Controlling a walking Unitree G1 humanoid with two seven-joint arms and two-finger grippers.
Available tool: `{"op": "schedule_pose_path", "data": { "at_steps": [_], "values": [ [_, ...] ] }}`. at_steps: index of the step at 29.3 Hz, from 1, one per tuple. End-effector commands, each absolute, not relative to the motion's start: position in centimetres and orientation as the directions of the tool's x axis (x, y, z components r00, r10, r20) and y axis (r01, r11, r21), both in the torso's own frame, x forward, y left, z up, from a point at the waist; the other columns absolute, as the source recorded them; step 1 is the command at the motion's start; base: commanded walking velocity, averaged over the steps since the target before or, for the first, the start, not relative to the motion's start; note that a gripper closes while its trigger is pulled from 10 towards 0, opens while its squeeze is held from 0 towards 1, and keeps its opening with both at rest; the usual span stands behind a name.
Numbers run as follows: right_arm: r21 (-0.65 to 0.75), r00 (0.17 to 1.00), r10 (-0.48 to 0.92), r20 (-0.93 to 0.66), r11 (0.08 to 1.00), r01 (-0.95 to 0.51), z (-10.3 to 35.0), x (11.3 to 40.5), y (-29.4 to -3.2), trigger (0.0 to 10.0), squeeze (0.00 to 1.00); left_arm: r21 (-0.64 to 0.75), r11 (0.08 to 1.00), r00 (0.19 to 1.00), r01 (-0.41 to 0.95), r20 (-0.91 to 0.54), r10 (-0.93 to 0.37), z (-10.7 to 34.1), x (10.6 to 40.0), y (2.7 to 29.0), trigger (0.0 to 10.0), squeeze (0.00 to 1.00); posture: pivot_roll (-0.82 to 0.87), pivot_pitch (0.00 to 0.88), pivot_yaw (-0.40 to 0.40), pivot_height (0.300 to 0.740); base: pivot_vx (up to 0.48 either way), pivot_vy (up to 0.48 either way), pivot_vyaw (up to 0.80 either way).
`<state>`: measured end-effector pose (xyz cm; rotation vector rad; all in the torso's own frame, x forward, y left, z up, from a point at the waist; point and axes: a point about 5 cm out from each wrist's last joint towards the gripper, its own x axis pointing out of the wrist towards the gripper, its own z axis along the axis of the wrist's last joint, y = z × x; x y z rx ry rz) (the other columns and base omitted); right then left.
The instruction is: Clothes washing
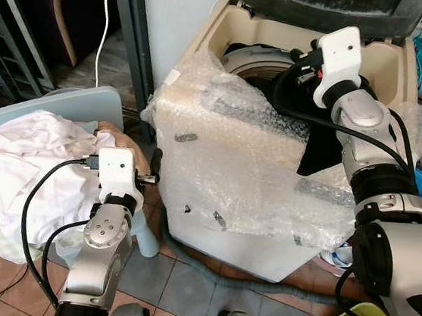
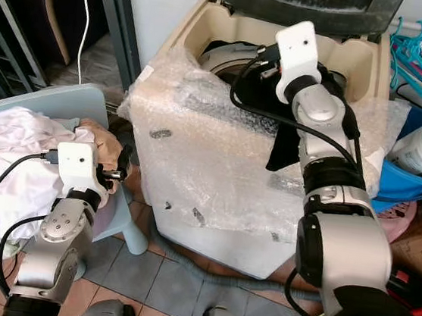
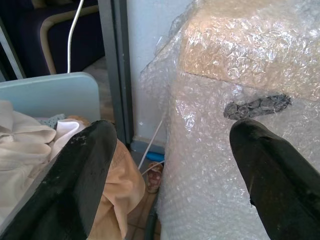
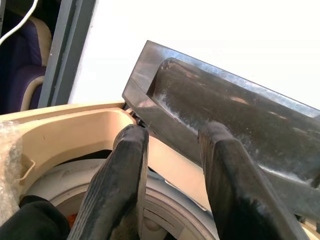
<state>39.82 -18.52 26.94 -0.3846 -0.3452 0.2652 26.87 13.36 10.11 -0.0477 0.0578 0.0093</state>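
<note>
Because the washer [image 1: 255,171] is a top-loader w/ lid [image 1: 328,3] up, head view has the right gripper [image 1: 302,62] over the drum at 1 o'clock, a dark garment [image 1: 318,151] draped over the rim. Clothes pile [image 1: 34,168] waits on a chair at 9. Left wrist: left gripper [image 3: 170,175] empty, fingers spread, btwn pile & washer. Right wrist: fingers [image 4: 120,190] slightly apart, nothing pinched, above the drum [image 4: 165,210].
</note>
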Motion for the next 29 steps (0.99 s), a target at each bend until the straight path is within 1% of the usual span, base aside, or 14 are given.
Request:
{"op": "schedule_pose_path", "data": {
  "at_steps": [1,3,4,6,7,11,12,15,18,19,22,26,28,29],
  "values": [
    [-0.418,0.893,0.346,0.287,0.884,-0.208,27.0,38.8,-19.6,10.0,1.0,-0.043,0.999,0.997,-0.027,-0.067,0.024,10.0,26.6,13.5,10.0,0.0,0.0,0.09,0.0,0.74,0.0,0.0,0.0],
    [-0.413,0.89,0.361,0.28,0.882,-0.229,26.9,38.4,-20.0,10.0,1.0,-0.045,0.999,0.997,-0.029,-0.069,0.026,10.0,26.5,13.6,10.0,0.0,0.0,0.09,0.0,0.74,0.0,0.0,0.0],
    [-0.365,0.897,0.375,0.235,0.889,-0.276,26.2,37.4,-21.9,10.0,1.0,-0.052,0.998,0.996,-0.03,-0.08,0.026,9.8,26.4,13.6,10.0,0.0,-0.01,0.085,0.004,0.74,0.0,0.0,0.0],
    [-0.355,0.898,0.384,0.215,0.887,-0.295,25.8,37.0,-22.6,10.0,1.0,-0.053,0.998,0.996,-0.026,-0.083,0.022,9.7,26.4,13.6,10.0,0.0,-0.02,0.082,0.006,0.74,0.0,0.0,0.0],
    [-0.373,0.898,0.413,0.151,0.865,-0.335,25.0,35.9,-23.9,10.0,1.0,-0.052,0.999,0.996,-0.013,-0.086,0.008,9.6,26.4,13.4,10.0,0.0,-0.02,0.078,0.009,0.74,0.0,0.0,0.0],
    [-0.429,0.883,0.469,-0.012,0.795,-0.428,23.9,33.4,-26.7,10.0,1.0,-0.053,0.999,0.996,0.0,-0.085,-0.004,9.7,26.7,13.2,10.0,0.0,-0.03,0.066,0.016,0.74,0.0,0.0,0.0],
    [-0.429,0.883,0.469,-0.012,0.795,-0.428,23.9,33.4,-26.7,10.0,1.0,-0.053,0.999,0.996,0.0,-0.085,-0.004,9.7,26.7,13.2,10.0,0.0,-0.03,0.066,0.016,0.74,0.0,0.0,0.0],
    [-0.428,0.872,0.484,-0.081,0.773,-0.469,23.9,32.3,-28.3,10.0,1.0,-0.053,0.999,0.996,0.002,-0.083,-0.006,9.6,26.9,13.2,10.0,0.0,-0.03,0.054,0.015,0.74,0.0,0.0,0.0],
    [-0.369,0.86,0.498,-0.111,0.783,-0.501,24.6,31.6,-29.5,10.0,1.0,-0.05,0.999,0.997,-0.002,-0.076,-0.002,9.7,27.1,13.3,10.0,0.0,-0.03,0.04,0.012,0.74,0.0,0.0,0.0],
    [-0.369,0.86,0.498,-0.111,0.783,-0.501,24.6,31.6,-29.5,10.0,1.0,-0.05,0.999,0.997,-0.002,-0.076,-0.002,9.7,27.1,13.3,10.0,0.0,-0.03,0.04,0.012,0.74,0.0,0.0,0.0],
    [-0.335,0.815,0.542,-0.205,0.743,-0.579,23.8,31.1,-29.8,10.0,1.0,-0.049,0.999,0.997,-0.006,-0.071,0.002,9.7,27.1,13.3,10.0,0.0,-0.02,0.025,0.005,0.74,0.0,0.0,0.0],
    [-0.298,0.745,0.577,-0.334,0.686,-0.664,20.6,31.5,-28.3,10.0,1.0,-0.047,0.999,0.997,-0.009,-0.073,0.006,9.6,27.1,13.4,10.0,0.0,-0.02,0.022,0.01,0.74,0.0,0.0,0.0],
    [-0.324,0.841,0.462,-0.281,0.78,-0.536,19.3,33.8,-27.5,10.0,0.93,-0.042,0.999,0.998,0.0,-0.07,-0.003,9.7,27.3,13.2,10.0,0.0,-0.01,0.016,0.012,0.74,0.0,0.0,0.0],
    [-0.324,0.841,0.462,-0.281,0.78,-0.536,19.3,33.8,-27.5,10.0,0.93,-0.042,0.999,0.998,0.0,-0.07,-0.003,9.7,27.3,13.2,10.0,0.0,-0.01,0.016,0.012,0.74,0.0,0.0,0.0]
  ]
}}
